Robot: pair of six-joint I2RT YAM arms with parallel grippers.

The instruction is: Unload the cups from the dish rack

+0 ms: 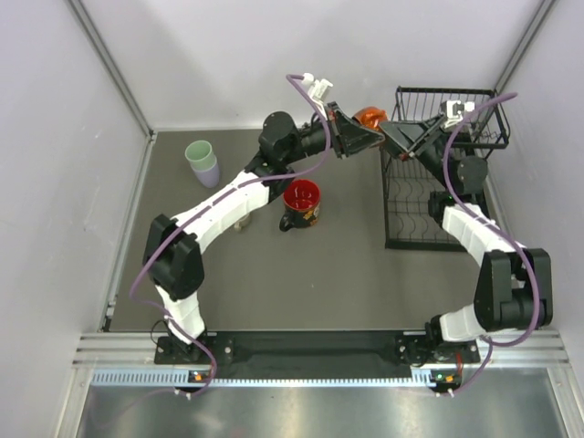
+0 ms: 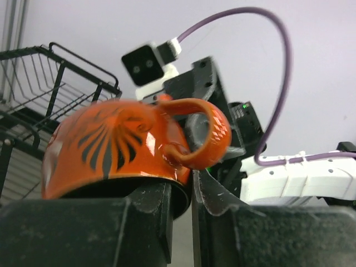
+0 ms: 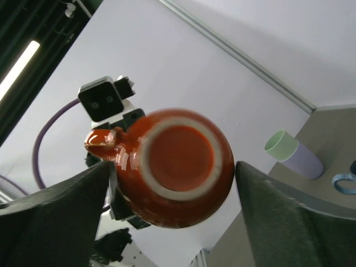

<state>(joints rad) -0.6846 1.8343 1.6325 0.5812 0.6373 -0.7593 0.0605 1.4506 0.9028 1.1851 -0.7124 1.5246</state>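
1. Nearest the left wrist lens: left gripper closed down to a narrow gap, pinching the rim wall of the small orange mug
2. Held in the air at 1 o'clock over the table, just beside the dish rack
3. Right gripper spread wide either side of the mug's base, seemingly just clear of it
4. Glazed ceramic: probably light, stiff, slick and easy to chip; best gripped across the wall, or by the handle at 2 o'clock
5. No cups visible in the rack; black floral mug upright with nothing inside; pale green tumbler nested in lavender tumbler at 10 o'clock

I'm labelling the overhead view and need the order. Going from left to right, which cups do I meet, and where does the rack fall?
Pale green tumbler stacked in lavender tumbler → black floral mug with red inside → orange mug → dish rack.
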